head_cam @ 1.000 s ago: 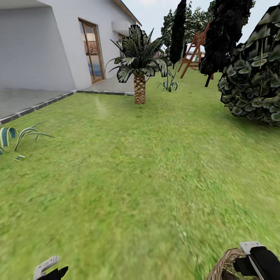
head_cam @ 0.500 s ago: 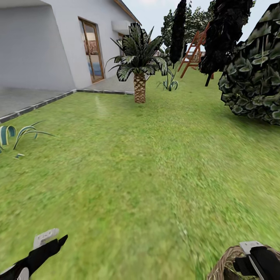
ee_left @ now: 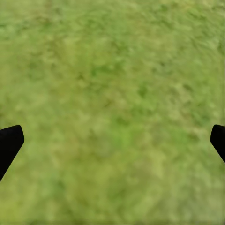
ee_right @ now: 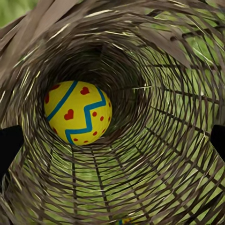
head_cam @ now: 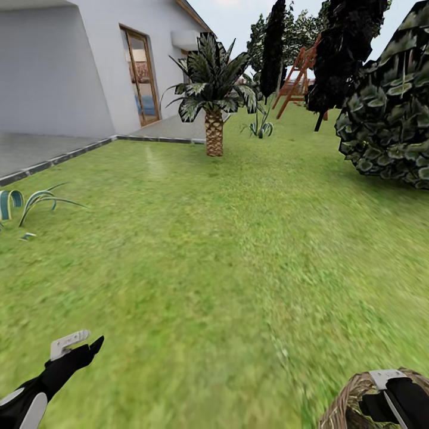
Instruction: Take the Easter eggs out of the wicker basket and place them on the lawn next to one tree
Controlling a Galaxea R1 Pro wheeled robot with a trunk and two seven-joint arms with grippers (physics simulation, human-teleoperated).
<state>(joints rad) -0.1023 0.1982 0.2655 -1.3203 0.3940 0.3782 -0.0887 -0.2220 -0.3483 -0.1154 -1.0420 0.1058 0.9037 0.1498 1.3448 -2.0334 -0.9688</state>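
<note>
Now, step: right end effector (ee_right: 112,140) spread above egg (ee_right: 78,112) inside basket (ee_right: 178,140).
Left end effector (ee_left: 112,143): spread, empty.
Next: descend, clamp egg.

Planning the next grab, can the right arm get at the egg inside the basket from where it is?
Probably yes: the right gripper is open at the wicker basket mouth, and nothing lies before the Easter egg.

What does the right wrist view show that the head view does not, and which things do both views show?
Right wrist view alone: the inside of the wicker basket, with a yellow egg lying in it. Head view alone: the house, a palm, dark trees, the left gripper over grass. Both share the basket and the lawn, green through the weave.
</note>
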